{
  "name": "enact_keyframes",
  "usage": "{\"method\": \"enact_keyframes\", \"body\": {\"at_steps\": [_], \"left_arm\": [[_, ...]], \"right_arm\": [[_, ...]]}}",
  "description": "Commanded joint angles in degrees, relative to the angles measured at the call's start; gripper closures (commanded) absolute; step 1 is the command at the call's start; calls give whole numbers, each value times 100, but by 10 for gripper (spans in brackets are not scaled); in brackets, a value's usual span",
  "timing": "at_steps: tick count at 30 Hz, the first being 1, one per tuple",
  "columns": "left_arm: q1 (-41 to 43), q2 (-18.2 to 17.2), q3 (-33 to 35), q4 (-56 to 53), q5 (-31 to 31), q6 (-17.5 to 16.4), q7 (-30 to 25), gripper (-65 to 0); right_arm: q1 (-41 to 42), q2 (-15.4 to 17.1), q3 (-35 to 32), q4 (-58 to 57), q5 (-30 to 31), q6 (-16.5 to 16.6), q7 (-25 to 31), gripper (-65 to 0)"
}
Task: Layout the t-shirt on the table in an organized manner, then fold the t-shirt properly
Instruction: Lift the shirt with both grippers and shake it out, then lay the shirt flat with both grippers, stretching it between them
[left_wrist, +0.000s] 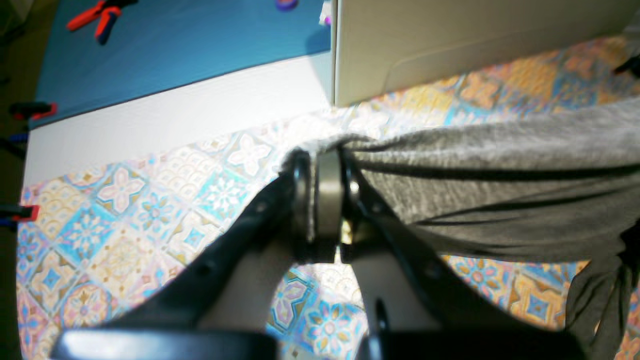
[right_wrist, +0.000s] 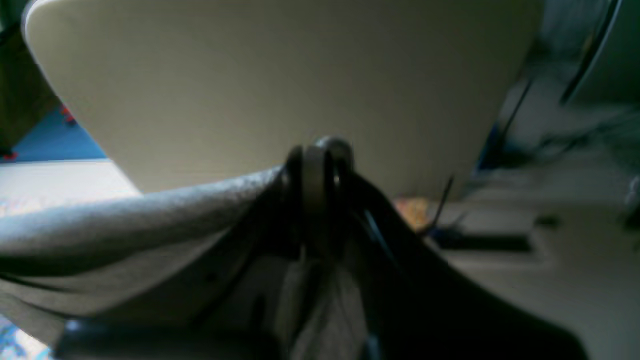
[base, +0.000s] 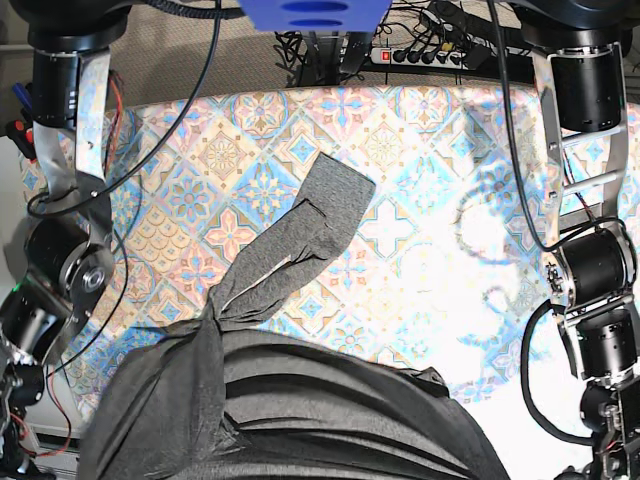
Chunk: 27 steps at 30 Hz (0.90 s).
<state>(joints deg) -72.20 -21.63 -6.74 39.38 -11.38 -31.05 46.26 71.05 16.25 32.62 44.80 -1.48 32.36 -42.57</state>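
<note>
Bright, glary base view; both wrist views blurred, right dim.

One t-shirt (base: 280, 400), one table (base: 420, 240), two arms, one power strip (base: 425, 57), and a few red-handled clamps (left_wrist: 95, 17).

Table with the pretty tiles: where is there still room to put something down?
The table is bare along its far edge and on the side right of the t-shirt sleeve. Another bare patch lies left of that sleeve. The near edge is crowded: the bunched shirt covers it.
</note>
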Motion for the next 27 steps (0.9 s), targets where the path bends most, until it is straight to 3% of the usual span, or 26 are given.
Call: {"method": "enact_keyframes", "body": {"at_steps": [1,7,11,14,21,27], "left_arm": [[-280,-31,-7,84,-71,32,-173,0],[-280,-39,-7,93,-115,199,-138,0],[-280,-57,2,120,-115,173,214,0],[-186,-277,-16,805,-177,173,521,0],[2223,-593,-33,3662,-1117,182,1559,0],[4306,-356,-710,5060,-1232,182,1717,0]], "right_arm": [[375,50,-14,-80,196,12,384,0],[375,50,-23,-546,196,-401,850,0],[375,234,13,-546,196,-401,481,0],[375,313,48,-176,213,-392,182,0],[-1940,480,452,1951,1040,-392,-1058,0],[-3522,454,479,2936,1444,-401,-1110,0]]}}
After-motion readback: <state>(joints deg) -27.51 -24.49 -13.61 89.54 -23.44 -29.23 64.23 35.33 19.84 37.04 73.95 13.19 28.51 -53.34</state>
